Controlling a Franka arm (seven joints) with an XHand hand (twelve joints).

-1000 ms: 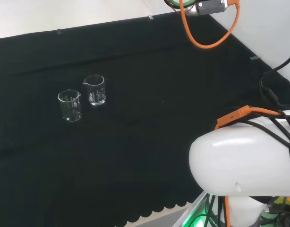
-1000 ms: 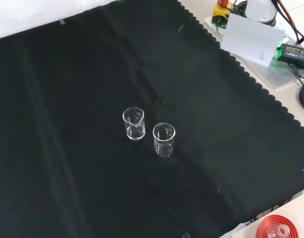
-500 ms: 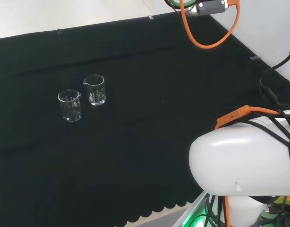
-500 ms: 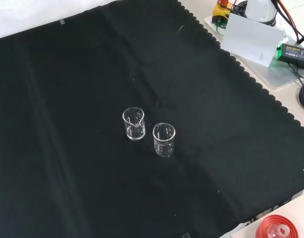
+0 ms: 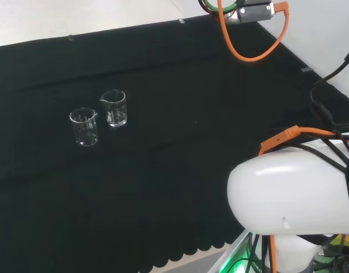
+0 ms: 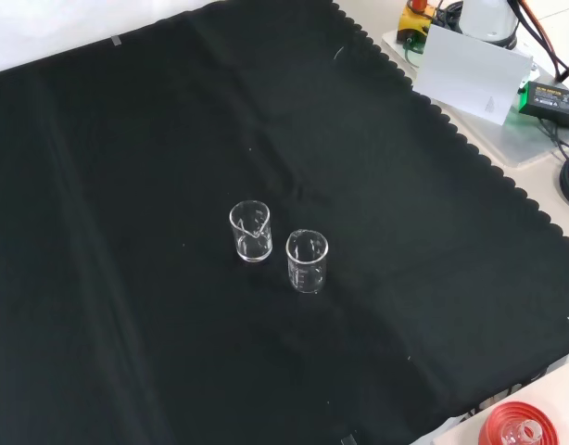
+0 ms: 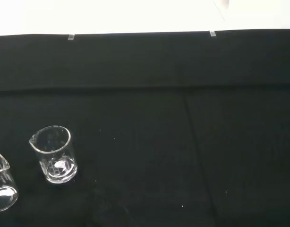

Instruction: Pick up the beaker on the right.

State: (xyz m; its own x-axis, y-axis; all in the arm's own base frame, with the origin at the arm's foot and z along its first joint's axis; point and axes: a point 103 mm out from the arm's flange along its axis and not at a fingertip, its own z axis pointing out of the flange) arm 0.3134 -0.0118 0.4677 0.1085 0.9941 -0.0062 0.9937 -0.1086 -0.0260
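Black cloth [image 5: 180, 68] spread over most of head view; arm link [image 5: 288, 193] seen lower right, set well back from ware.
Two clear beakers upright, both empty, side by side w/ small gap, left of centre in head view.
Right beaker [image 5: 113, 108] (target, as head view shows it) stands free, room around it for approach; left beaker [image 5: 84, 127] close beside, so could be knocked.
Hand state: cannot be told.
Pickup judged not yet begun.

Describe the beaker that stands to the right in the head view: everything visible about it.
The right beaker is small, clear and looks like glass, with a pouring spout at its rim and faint white markings on its wall. It stands upright and appears empty on the black cloth, close beside the other beaker but apart from it. Nothing touches it except the cloth.
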